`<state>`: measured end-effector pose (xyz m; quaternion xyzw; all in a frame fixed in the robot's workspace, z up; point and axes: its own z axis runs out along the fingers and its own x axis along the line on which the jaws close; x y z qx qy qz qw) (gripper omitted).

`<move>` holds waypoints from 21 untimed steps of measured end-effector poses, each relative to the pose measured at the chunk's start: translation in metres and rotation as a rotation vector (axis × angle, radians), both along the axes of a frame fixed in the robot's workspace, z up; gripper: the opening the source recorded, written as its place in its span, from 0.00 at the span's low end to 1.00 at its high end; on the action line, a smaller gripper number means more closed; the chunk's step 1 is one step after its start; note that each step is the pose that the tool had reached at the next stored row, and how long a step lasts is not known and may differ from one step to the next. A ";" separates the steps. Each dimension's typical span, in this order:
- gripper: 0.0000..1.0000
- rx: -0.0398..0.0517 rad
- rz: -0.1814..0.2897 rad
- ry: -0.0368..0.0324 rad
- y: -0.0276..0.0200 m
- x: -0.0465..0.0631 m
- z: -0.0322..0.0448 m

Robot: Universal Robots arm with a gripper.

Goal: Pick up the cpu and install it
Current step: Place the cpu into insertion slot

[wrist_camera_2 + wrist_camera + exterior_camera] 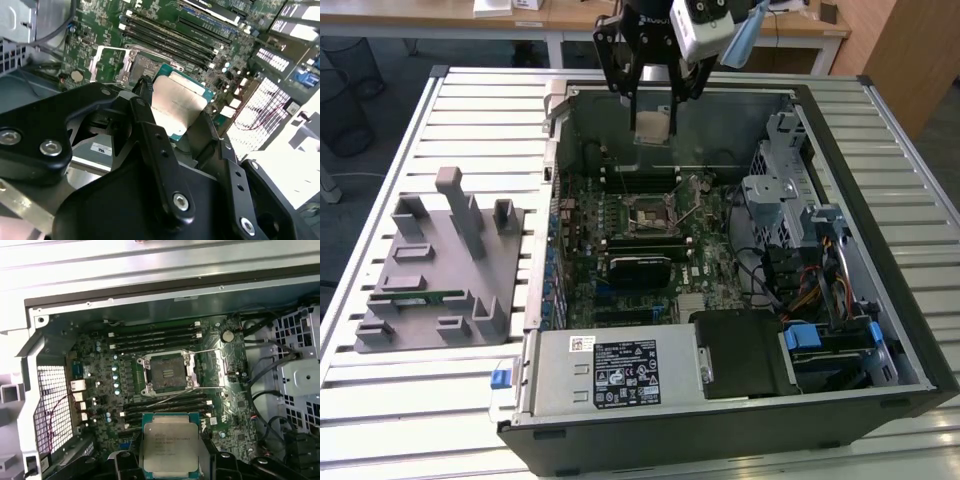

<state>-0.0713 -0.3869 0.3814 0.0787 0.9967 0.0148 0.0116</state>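
Well, silvery square cpu (171,447), green-rimmed.

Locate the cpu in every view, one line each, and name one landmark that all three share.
Exterior view: the cpu hangs in the gripper, upper middle of the picture, above the far end of the open case.
Second wrist view: the cpu is clamped mid-picture, over the motherboard.
First wrist view: the cpu is held flat, nearer the camera than the memory slots.
Shared landmark: the open socket in its metal frame.
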 end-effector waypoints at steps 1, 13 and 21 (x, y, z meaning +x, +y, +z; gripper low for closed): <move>0.53 0.0000 -0.015 -0.0002 0.0000 0.000 -0.0002; 0.53 -0.0002 -0.210 -0.0034 0.0001 0.000 -0.0026; 0.53 -0.0001 -0.348 -0.0056 0.0001 0.000 -0.0040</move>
